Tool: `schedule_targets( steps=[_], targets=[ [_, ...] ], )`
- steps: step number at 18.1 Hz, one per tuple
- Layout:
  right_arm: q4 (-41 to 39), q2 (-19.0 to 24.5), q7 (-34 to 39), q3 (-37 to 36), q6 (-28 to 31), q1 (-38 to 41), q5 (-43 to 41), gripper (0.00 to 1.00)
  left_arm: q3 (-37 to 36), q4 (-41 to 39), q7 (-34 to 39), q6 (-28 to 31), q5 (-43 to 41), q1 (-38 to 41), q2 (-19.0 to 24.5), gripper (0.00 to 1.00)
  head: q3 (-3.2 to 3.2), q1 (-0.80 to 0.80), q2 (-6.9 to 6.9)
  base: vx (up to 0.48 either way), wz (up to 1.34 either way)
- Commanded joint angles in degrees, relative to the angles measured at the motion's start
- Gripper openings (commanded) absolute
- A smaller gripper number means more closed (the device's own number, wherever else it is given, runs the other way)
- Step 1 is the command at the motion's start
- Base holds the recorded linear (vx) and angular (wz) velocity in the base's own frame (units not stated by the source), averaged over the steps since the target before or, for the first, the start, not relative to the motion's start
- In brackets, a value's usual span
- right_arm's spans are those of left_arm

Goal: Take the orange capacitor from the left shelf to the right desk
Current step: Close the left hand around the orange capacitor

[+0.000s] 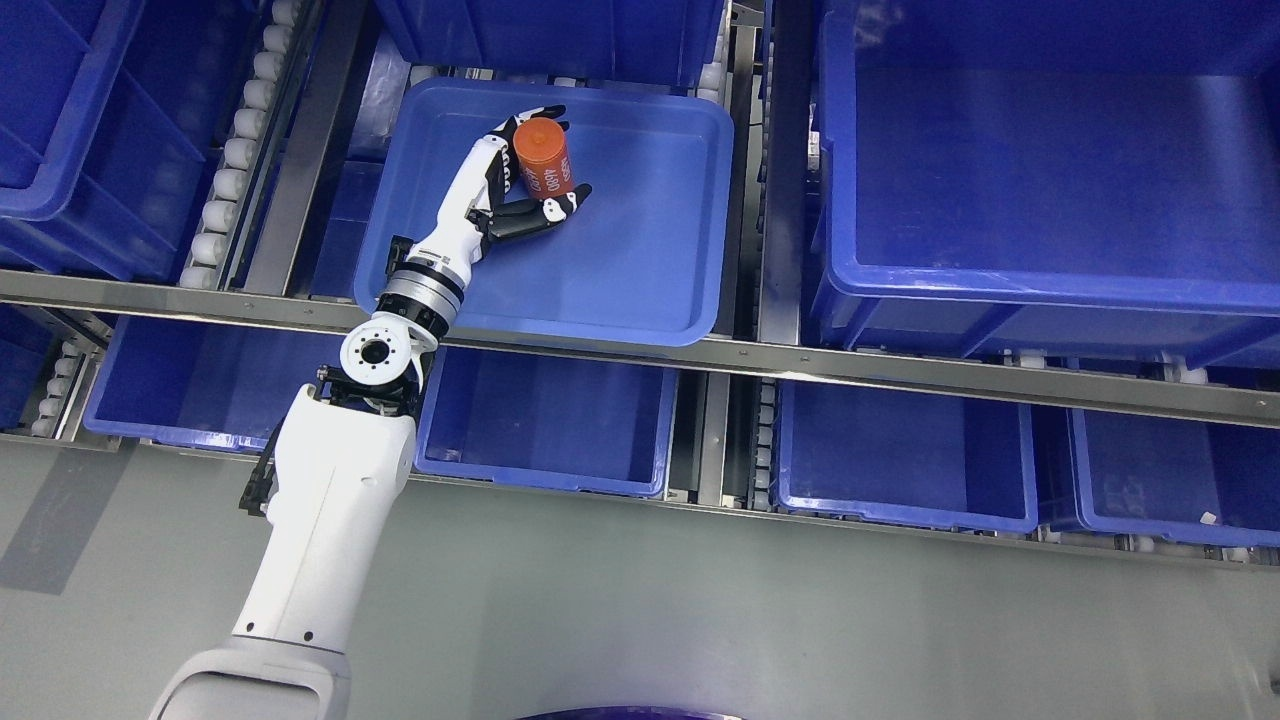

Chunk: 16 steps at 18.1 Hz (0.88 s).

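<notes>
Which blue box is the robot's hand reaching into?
The shallow blue tray in the upper middle. It alone has the left hand in it, fingers wrapped around the orange capacitor. The deeper bins around it show nothing inside.

Metal roller shelf (640, 352) carries blue bins (1040, 180) & a shallow blue tray (640, 260), more bins on lower tier.

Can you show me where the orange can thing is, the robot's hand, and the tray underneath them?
orange capacitor (541, 157): head view, on its orange side.
left hand (517, 200): head view, on the black palm.
blue tray (640, 250): head view, on its bare floor.
</notes>
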Motion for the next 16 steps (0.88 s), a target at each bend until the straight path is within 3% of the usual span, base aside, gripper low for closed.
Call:
schedule_targets(
  steps=[1, 4, 5, 11, 16],
  targets=[
    [-1.32, -1.00, -0.04, -0.70, 0.00, 1.94, 0.00, 1.00, 1.87, 4.10, -0.08, -3.79, 2.27, -0.46, 0.29, 0.28, 0.00, 0.00, 0.00, 0.000, 0.00],
    [-1.32, -1.00, -0.04, -0.70, 0.00, 1.94, 0.00, 1.00, 2.31, 4.98, -0.08, -7.49, 3.94, -0.37, 0.29, 0.03, 0.00, 0.00, 0.00, 0.000, 0.00],
    [-1.32, -1.00, -0.04, -0.62, 0.00, 1.94, 0.00, 1.00, 2.31, 5.07, -0.08, -7.85, 4.38, -0.37, 0.29, 0.00, 0.00, 0.00, 0.00, 0.000, 0.00],
    [-1.32, -1.00, -0.04, -0.70, 0.00, 1.94, 0.00, 1.00, 2.22, 3.24, -0.51, -10.30, 6.13, -0.37, 0.29, 0.00, 0.00, 0.00, 0.00, 0.000, 0.00],
    [-1.32, -1.00, -0.04, -0.62, 0.00, 1.94, 0.00, 1.00, 2.31, -13.18, -0.78, -10.31, 10.18, -0.90, 0.29, 0.02, 0.00, 0.00, 0.00, 0.000, 0.00]
  ],
)
